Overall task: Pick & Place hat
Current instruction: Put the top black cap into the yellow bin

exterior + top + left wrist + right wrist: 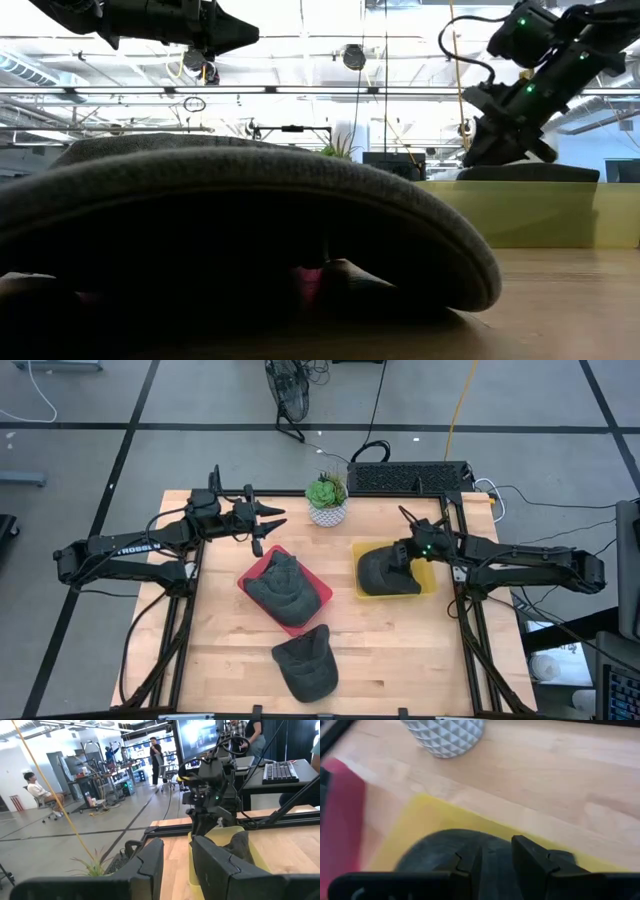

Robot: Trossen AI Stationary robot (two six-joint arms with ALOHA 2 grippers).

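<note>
Three dark grey hats show in the high view. One lies in the red tray (256, 573) as a crumpled heap (283, 592). One lies flat on the bare wood near the front edge (305, 662). The third hat (380, 575) sits in the yellow tray (428, 588). My right gripper (398, 557) slants down over this third hat (440, 851), its fingers open a small gap (496, 856). My left gripper (272, 525) hovers level above the table's far left part, open and empty (176, 855). My right gripper comes slanting down from the table's right, with its fingertips (470, 860) at the crown of the hat in the yellow tray. I cannot tell whether they touch the hat. The hat rests in the tray.
A white pot with a green plant (327, 505) stands at the far edge between the arms. A keyboard (410, 478) lies behind the yellow tray. The hat near the front edge fills the low view (250, 200). Bare wood lies between the trays and at the near right.
</note>
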